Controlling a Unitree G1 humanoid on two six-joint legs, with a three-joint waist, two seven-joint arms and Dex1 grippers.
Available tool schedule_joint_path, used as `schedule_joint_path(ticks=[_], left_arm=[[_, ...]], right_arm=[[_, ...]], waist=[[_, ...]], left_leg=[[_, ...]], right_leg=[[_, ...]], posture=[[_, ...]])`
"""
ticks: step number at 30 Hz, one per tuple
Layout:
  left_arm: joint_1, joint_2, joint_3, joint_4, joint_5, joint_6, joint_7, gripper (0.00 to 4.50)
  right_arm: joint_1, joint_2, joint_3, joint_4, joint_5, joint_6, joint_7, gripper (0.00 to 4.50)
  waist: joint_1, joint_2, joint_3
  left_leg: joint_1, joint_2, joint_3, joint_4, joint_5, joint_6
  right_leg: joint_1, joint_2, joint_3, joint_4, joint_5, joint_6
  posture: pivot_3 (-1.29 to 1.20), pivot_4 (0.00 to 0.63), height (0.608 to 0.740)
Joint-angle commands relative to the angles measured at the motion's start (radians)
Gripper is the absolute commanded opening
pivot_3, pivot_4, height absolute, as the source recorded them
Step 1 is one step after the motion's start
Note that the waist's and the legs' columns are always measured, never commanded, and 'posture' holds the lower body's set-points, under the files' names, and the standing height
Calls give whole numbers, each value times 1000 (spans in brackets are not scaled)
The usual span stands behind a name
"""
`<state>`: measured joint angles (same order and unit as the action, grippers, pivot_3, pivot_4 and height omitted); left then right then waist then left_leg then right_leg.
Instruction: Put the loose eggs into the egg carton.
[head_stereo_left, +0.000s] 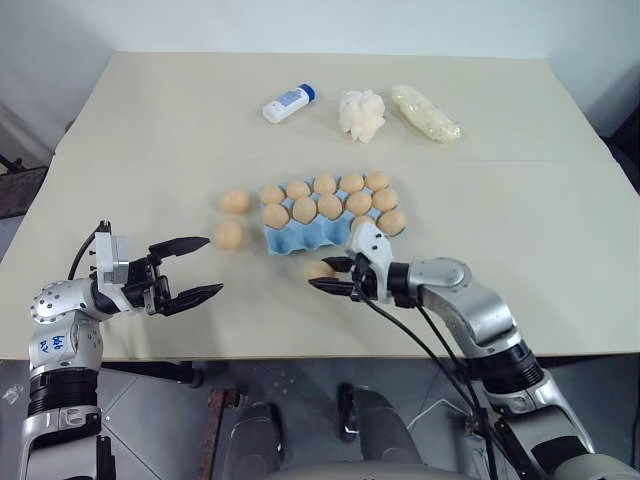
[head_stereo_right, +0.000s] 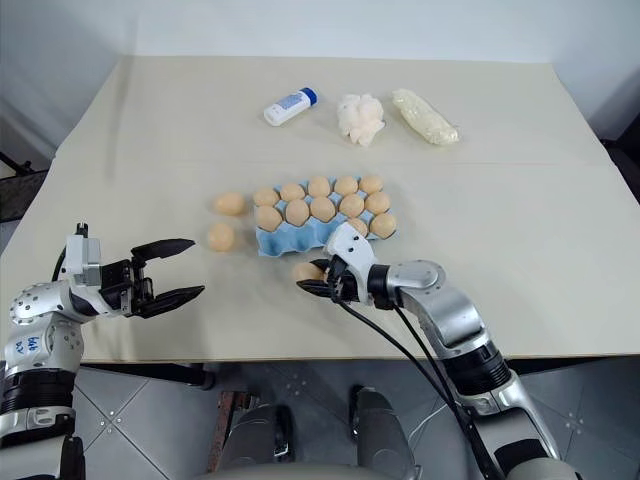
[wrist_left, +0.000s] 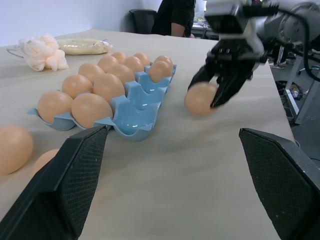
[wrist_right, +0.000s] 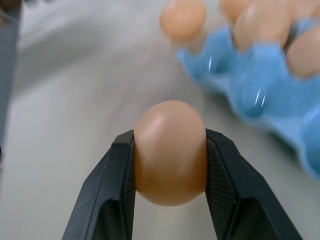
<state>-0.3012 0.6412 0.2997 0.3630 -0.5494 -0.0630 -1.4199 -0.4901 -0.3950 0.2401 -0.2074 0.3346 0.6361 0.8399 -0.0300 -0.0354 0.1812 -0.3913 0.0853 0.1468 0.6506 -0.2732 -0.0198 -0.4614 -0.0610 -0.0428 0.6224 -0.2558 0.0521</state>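
While pinched between matte black right gripper (wrist_right: 170, 165) fingers (wrist_right: 112, 200), smooth oval tan egg (wrist_right: 170, 152) beside scalloped blue moulded egg carton (head_stereo_left: 300, 240); left gripper (head_stereo_left: 200, 267) agape.

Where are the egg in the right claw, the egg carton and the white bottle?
egg in the right claw (wrist_right: 170, 152), right wrist view, middle of shell
egg carton (wrist_left: 137, 97), left wrist view, bare blue cup wall
white bottle (head_stereo_left: 285, 104), left eye view, body
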Motion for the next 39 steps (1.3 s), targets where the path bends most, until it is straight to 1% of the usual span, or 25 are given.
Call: schedule_joint_path(ticks=[1, 5, 8, 12, 14, 24, 26, 29, 33, 39], left_arm=[[5, 5, 18, -33, -31, 3, -6, 4500], [0, 8, 16, -27, -33, 6, -13, 4500], [-5, 10, 16, -23, -34, 10, -20, 4500], [-18, 8, 7, -18, -35, 20, -32, 4500], [-23, 4, 6, -18, -36, 17, -36, 4500], [-21, 2, 2, -17, -25, 3, -43, 4500], [-19, 1, 3, -18, -24, 1, -39, 4500], [-17, -1, 4, -19, -24, -2, -34, 4500], [-16, -3, 6, -18, -25, -6, -29, 4500], [-21, -7, 12, -15, -26, -13, -12, 4500]], right_arm=[[-14, -23, -89, -97, 56, 33, -21, 1403], [-56, -41, -142, -81, 32, 36, -79, 1395], [-85, -49, -147, -37, 2, 7, -104, 1382], [-160, -12, -112, 143, -79, -70, -155, 1382], [-169, 5, -98, 179, -95, -92, -155, 1382], [-189, 56, -68, 232, -124, -131, -137, 1382], [-190, 56, -61, 231, -125, -125, -127, 2120], [-186, 50, -57, 221, -121, -112, -118, 3066], [-183, 35, -65, 217, -130, -112, -121, 4470], [-172, -15, -101, 163, -107, -102, -99, 4492]], waist=[[1, 0, 0], [-2, 0, 0], [-2, 0, 0], [-4, 0, 0], [-5, 0, 0], [-6, 0, 0], [-6, 0, 0], [-6, 0, 0], [-6, 0, 0], [-6, 0, 0]], left_leg=[[0, 0, 0, 0, 0, 0], [0, 0, 0, 0, 0, 0], [0, 0, 0, 0, 0, 0], [0, 0, 1, 0, 0, 0], [0, 0, 1, 0, 0, 0], [-1, 0, 1, -1, 0, 0], [0, 0, 1, -1, 0, 0], [0, 0, 1, -1, 0, 0], [0, 0, 1, -1, 0, 0], [0, 0, 1, -1, 0, 0]], right_leg=[[0, 0, 0, 0, 0, 0], [0, 0, 0, 0, 0, 0], [0, 0, 0, 0, 0, 0], [0, 0, 0, 0, 0, 0], [0, 0, 0, 0, 0, 0], [-1, 0, 0, 0, 0, 0], [-1, 0, 0, 1, 0, 0], [-1, 0, 0, 1, 0, 0], [-1, 0, 0, 0, 0, 0], [-1, 0, 0, 0, 0, 0]], posture=[[0, 150, 740], [0, 150, 740], [0, 150, 740], [0, 150, 740], [0, 150, 740], [0, 150, 740], [0, 150, 740], [0, 150, 740], [0, 150, 740], [0, 150, 740]])
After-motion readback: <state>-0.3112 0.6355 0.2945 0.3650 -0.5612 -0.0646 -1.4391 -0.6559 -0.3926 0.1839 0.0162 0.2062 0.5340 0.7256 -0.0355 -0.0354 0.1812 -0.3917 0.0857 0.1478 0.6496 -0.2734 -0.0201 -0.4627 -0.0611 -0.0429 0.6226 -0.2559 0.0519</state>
